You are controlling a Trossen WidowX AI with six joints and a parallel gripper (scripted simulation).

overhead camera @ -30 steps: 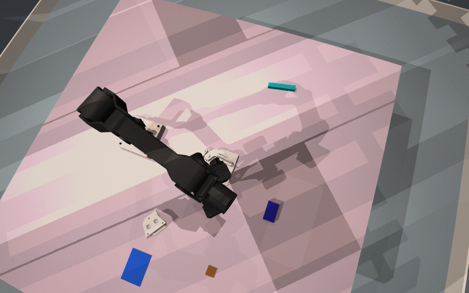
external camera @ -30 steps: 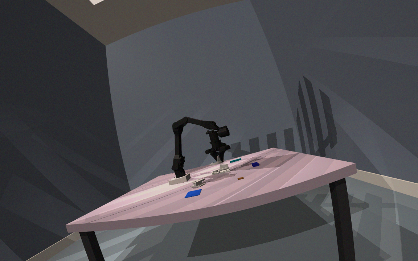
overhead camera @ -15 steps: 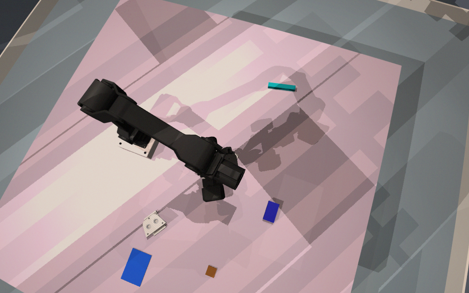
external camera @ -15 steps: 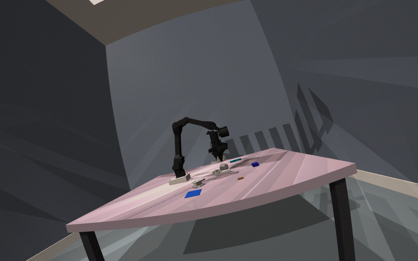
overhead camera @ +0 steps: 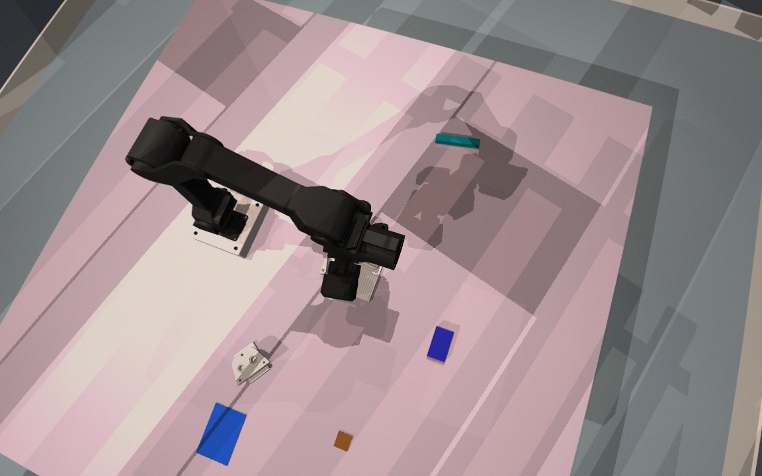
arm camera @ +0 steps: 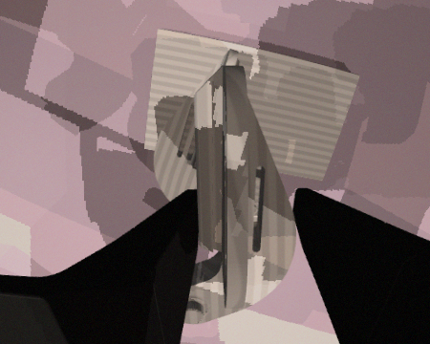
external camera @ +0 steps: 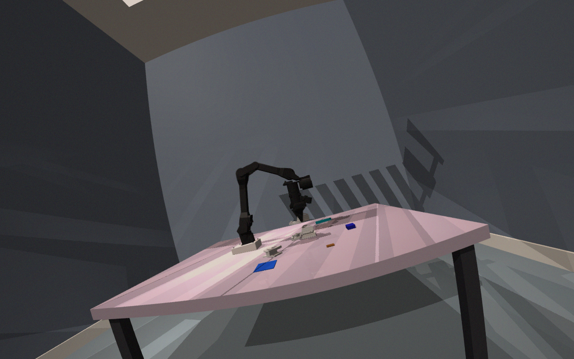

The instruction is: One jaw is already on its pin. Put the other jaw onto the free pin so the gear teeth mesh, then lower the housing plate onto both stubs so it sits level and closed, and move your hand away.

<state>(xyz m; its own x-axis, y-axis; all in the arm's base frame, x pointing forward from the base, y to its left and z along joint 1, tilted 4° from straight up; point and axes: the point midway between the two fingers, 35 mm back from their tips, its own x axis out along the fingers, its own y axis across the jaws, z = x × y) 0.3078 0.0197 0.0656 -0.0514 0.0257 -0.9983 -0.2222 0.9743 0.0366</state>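
My gripper (external camera: 300, 219) (arm camera: 247, 201) is shut on a pale striped jaw (arm camera: 273, 234), which stands on edge between the fingers. In the wrist view the jaw overlaps the pale base (overhead camera: 368, 285) (external camera: 308, 232) (arm camera: 311, 119), which lies beyond it. In the exterior view the gripper is above and behind the base. A rounded striped part (arm camera: 168, 167), apparently the mounted jaw, shows left of the held one; most of it is hidden. The pins and teeth are hidden from view. The pale housing plate (overhead camera: 249, 363) (external camera: 272, 251) lies apart on the table, its two round holes showing in the top view.
A bright blue sheet (overhead camera: 221, 434) (external camera: 265, 266) lies beyond the housing plate. A dark blue block (overhead camera: 440, 344) (external camera: 350, 226), an orange-brown square (overhead camera: 342, 440) (external camera: 330, 245) and a teal bar (overhead camera: 457, 141) (external camera: 323, 221) lie farther out. The arm's white mount (overhead camera: 217, 245) (external camera: 245, 248) stands left of the base.
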